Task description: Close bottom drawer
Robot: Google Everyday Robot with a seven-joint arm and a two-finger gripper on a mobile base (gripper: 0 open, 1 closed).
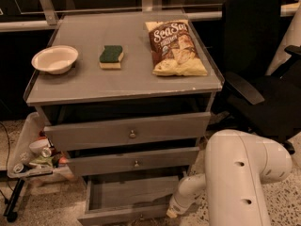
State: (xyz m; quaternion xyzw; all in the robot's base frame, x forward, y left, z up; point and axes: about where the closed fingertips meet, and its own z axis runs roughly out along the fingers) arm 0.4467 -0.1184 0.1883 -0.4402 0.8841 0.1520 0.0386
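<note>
The bottom drawer (128, 195) of the grey cabinet is pulled out, and its empty grey inside shows from above. Its front panel runs along the lower edge of the view, and I cannot make out its knob. My white arm comes in from the lower right. My gripper (170, 213) hangs at the drawer's right front corner, close beside it. I cannot tell whether it touches the drawer.
The top drawer (129, 131) and middle drawer (134, 160) stick out slightly above. On the cabinet top (84, 86) lie a white bowl (54, 59), a green sponge (111, 56) and a chip bag (176, 47). A black office chair (263, 79) stands right, a cluttered tray (33, 157) left.
</note>
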